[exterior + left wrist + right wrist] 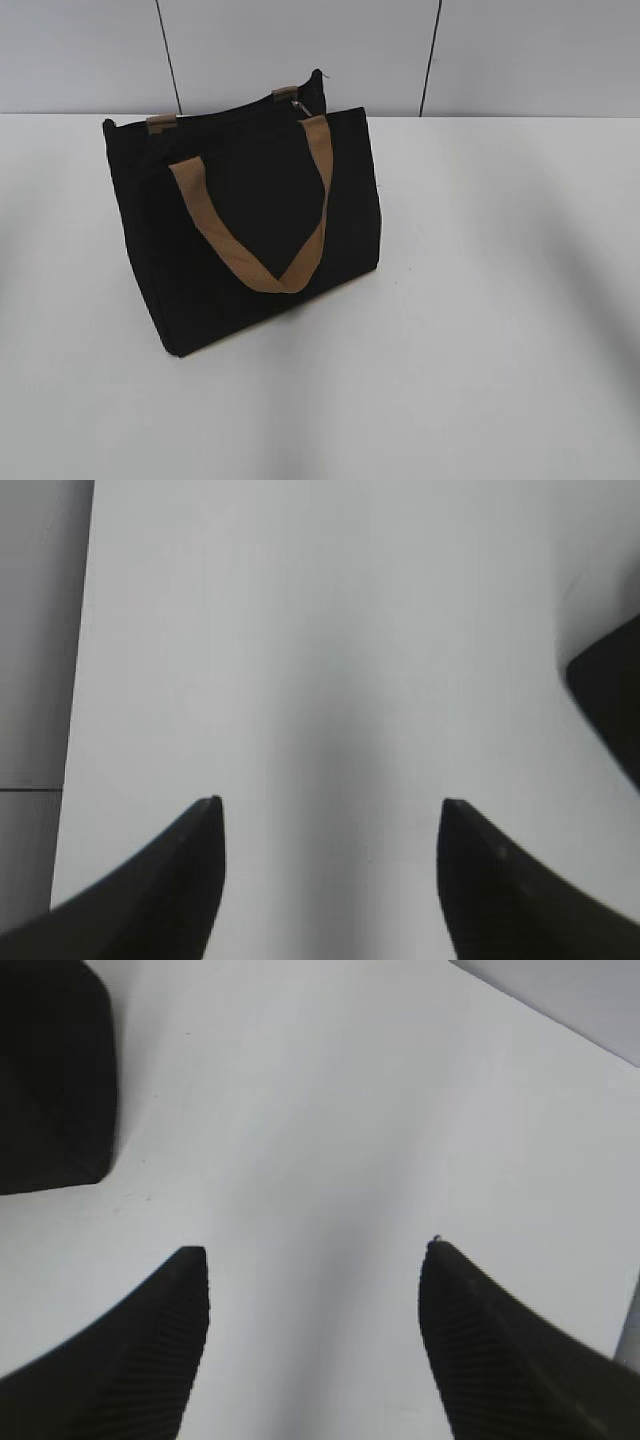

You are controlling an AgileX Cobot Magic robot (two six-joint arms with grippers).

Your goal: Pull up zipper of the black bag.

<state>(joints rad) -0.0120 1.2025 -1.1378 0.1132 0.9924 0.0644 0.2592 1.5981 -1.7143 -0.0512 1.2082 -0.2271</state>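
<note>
Sitting on the white counter, the black bag is just right of the left gripper. It is left of the right gripper. Both grippers are wide open, holding nothing.

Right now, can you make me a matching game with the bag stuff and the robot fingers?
Things:
1. boxy black fabric bag
2. tan-brown webbing strap handle
3. tiny silvery metal zipper pull
4. left gripper fingers

States:
A. hanging down the bag's front
B. spread apart over bare white table
C. standing upright
D. at the top edge's far end

Pairs: 1-C, 2-A, 3-D, 4-B
</note>
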